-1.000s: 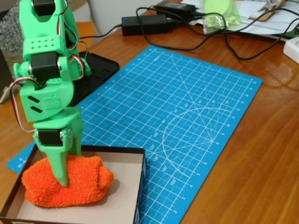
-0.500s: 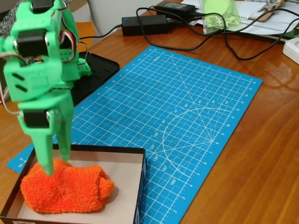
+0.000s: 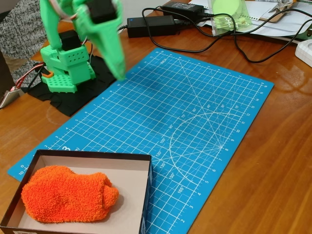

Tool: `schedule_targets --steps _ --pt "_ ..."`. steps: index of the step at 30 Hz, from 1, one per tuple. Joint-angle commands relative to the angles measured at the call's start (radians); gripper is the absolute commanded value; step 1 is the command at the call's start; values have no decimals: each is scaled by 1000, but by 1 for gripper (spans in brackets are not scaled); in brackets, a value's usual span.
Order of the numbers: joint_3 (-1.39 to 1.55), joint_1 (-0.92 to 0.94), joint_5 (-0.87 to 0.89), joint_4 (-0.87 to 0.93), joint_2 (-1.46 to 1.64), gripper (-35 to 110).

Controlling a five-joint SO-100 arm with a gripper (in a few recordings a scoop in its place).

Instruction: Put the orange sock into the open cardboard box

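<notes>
a: wooden tabletop [image 3: 273,161], blue mat [image 3: 185,126] on it. the box [image 3: 146,195] is cut off at the bottom edge.
b: fingers [image 3: 118,73]?
a: they were over the sock [image 3: 68,195] before; now raised over the mat's far corner, well apart from it. wide or narrow, can't tell.
b: sock?
a: lying inside the box.

Layout, fixed view: sock in box, arm raised behind.

The bright orange fuzzy sock [image 3: 68,194] lies inside the shallow open cardboard box [image 3: 141,168], toward its left side, at the near left corner of the blue gridded cutting mat [image 3: 195,126]. The box overlaps the mat's near edge. The green arm's gripper [image 3: 117,68] hangs above the mat's far left edge, well apart from the box. Black power adapters [image 3: 151,24] and cables lie behind the mat on the wooden table [image 3: 273,170].
</notes>
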Motion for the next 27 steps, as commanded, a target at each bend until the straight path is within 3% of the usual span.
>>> schedule_targets --steps 1,6,14,27 --pt "304 -120 -89 -31 262 0" --pt "680 -253 -117 -55 497 0" --pt "1169 -262 -288 -175 784 0" --pt "1609 -5 -991 -196 1290 0"
